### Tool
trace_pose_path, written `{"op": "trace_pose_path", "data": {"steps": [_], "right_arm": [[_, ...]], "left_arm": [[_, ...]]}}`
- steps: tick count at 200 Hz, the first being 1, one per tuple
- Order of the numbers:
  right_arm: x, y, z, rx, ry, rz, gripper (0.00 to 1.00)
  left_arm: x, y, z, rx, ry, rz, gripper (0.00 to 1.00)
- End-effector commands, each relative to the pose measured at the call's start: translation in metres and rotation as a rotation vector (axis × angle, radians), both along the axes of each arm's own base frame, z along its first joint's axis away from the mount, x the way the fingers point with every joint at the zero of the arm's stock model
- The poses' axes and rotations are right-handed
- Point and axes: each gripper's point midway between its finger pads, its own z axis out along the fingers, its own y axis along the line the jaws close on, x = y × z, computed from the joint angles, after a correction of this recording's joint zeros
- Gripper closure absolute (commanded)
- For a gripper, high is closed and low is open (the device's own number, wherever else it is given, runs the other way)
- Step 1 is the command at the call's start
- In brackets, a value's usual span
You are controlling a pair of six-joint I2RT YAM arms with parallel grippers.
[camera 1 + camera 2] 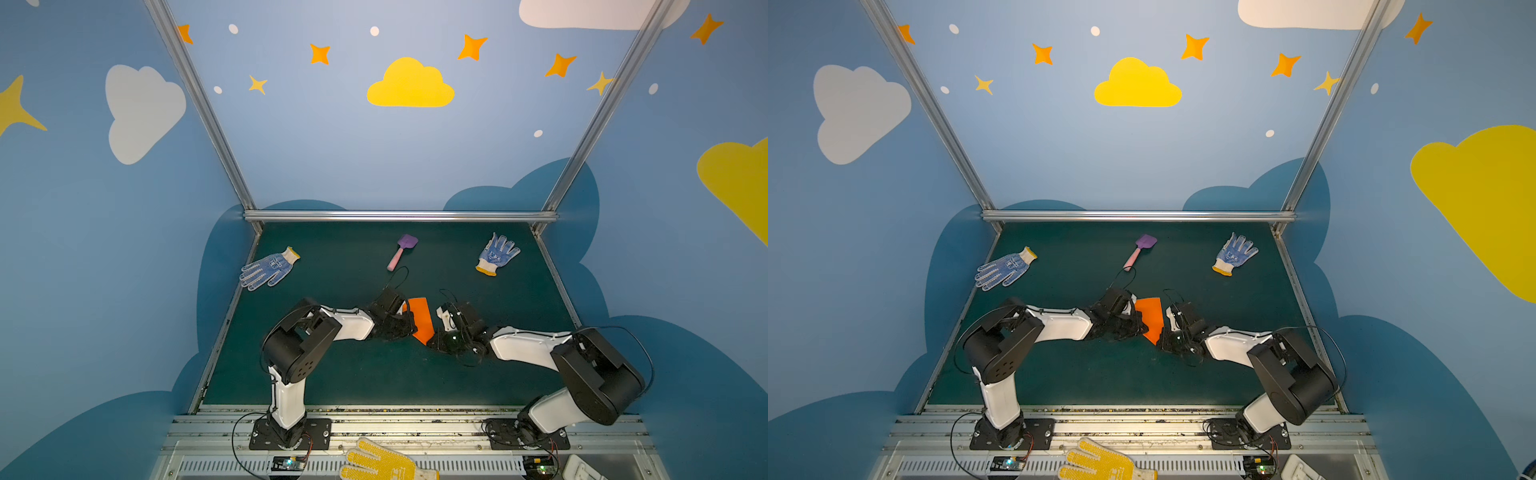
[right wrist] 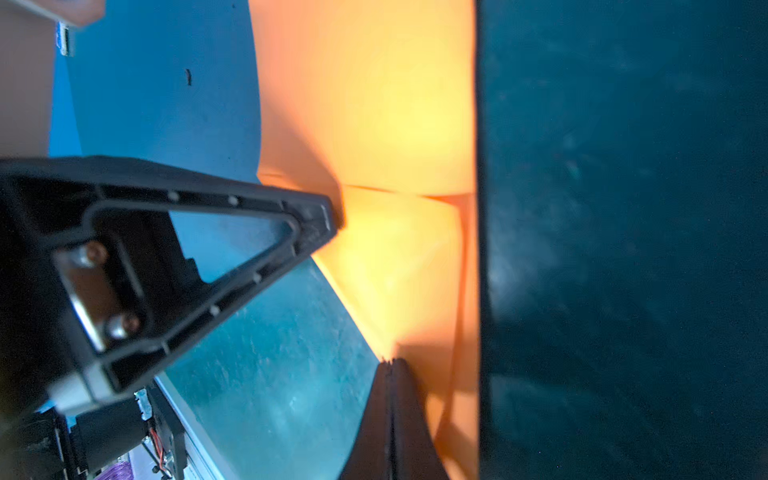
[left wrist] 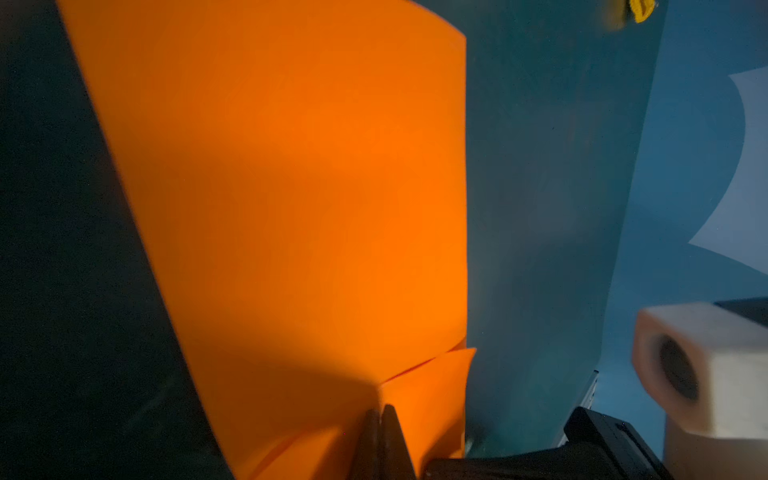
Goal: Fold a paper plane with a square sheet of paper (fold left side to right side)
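Paper: the square sheet of paper (image 1: pixel 419 318) (image 1: pixel 1152 316), bright orange and already folded into a narrower shape with a point at its lower end, is at the middle of both top views, between the two wrists.
Left jaws: pressed tight together on an edge of the sheet (image 3: pixel 291 208); in the left wrist view, creases fan out from the tips at bottom centre.
Right jaws: closed tip to tip at the bottom centre of the right wrist view. They seem to pinch the sheet's (image 2: pixel 395 124) lower corner, though glare blurs the contact.
Height: I cannot tell whether the sheet touches the bench (image 1: pixel 353 374).
Upper bench: a purple-headed spatula (image 1: pixel 401 251) lies above the sheet, with a blue-dotted glove (image 1: pixel 268 270) at left and another (image 1: pixel 496 253) at right, all well apart from it.
Front rail: a yellow dotted glove (image 1: pixel 382 461) lies at bottom centre.
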Motion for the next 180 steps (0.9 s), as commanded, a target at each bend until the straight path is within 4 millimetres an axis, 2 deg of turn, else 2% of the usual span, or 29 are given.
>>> {"op": "trace_pose_path", "data": {"steps": [1, 101, 147, 180], "right_arm": [[-0.040, -0.056, -0.045, -0.233, 0.150, -0.049, 1.00], [-0.060, -0.079, -0.046, -0.259, 0.202, -0.093, 1.00], [-0.049, -0.070, -0.011, -0.192, 0.139, -0.098, 1.00], [-0.034, -0.046, 0.017, -0.107, 0.094, -0.071, 1.00]], "left_arm": [[-0.026, 0.040, -0.056, 0.192, 0.131, 0.055, 0.96], [-0.020, 0.047, -0.055, 0.207, 0.153, 0.095, 0.96], [-0.025, 0.051, -0.058, 0.209, 0.166, 0.100, 0.96], [-0.028, 0.052, -0.061, 0.199, 0.181, 0.115, 0.96]]}}
